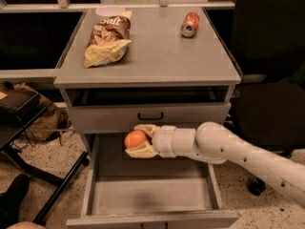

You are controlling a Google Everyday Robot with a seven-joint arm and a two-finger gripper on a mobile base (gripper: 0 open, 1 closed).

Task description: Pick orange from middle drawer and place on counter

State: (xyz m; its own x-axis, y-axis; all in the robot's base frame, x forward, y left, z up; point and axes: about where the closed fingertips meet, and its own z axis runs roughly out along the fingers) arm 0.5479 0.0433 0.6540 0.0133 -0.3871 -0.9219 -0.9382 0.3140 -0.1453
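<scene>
The orange (135,139) sits between the two pale fingers of my gripper (135,140), which is shut on it. The gripper reaches in from the right on its white arm (224,144). It holds the orange above the back of the open middle drawer (147,194), level with the lower edge of the drawer front above. The drawer's grey floor is bare. The counter (157,56) is the light-grey top of the cabinet, well above the gripper.
A chip bag (108,37) lies on the counter's left and a red soda can (191,24) on its side at the back right. The closed upper drawer front has a black handle (150,116). A black chair (271,89) stands right, table legs (57,185) left.
</scene>
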